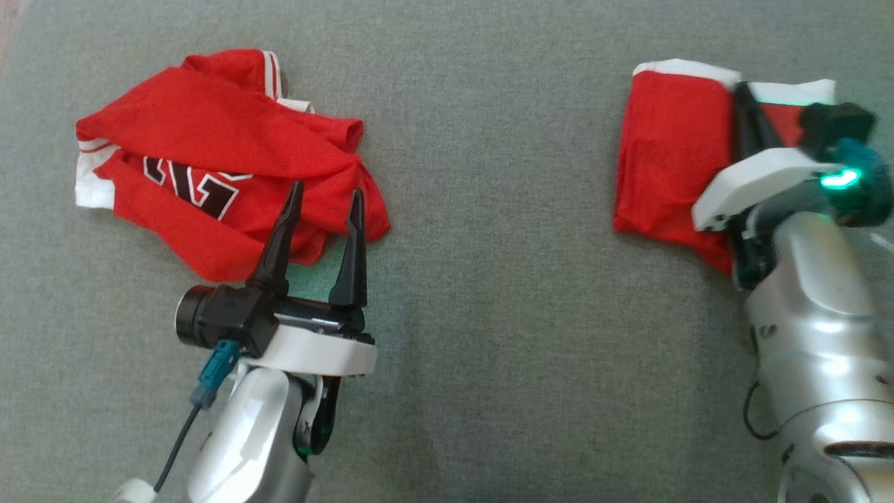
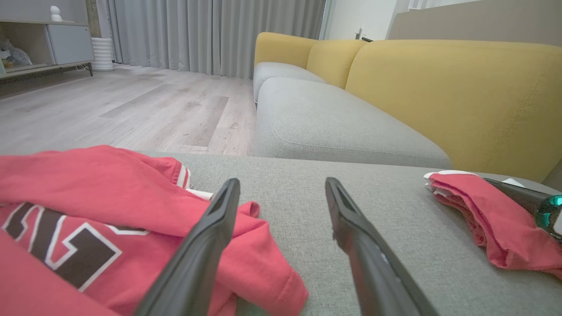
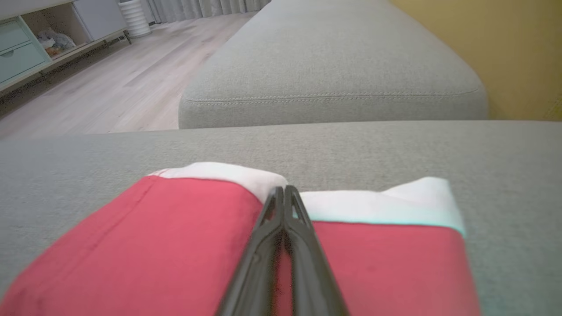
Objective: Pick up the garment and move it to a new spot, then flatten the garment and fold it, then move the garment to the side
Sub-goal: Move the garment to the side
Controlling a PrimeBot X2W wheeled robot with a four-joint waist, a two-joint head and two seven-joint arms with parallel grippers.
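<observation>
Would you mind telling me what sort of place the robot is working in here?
Most likely a home living room: a sofa with yellow backrests and grey seat cushions, floor-length grey curtains, a pale wood-look floor and a low cabinet.

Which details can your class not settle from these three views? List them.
- Head view: the black lettering on the crumpled jersey is partly buried under folds.
- Head view: the near right corner of the folded garment is hidden by the right arm.
- Right wrist view: whether the shut right tool pinches cloth or only presses; its fingers cover the contact.
</observation>
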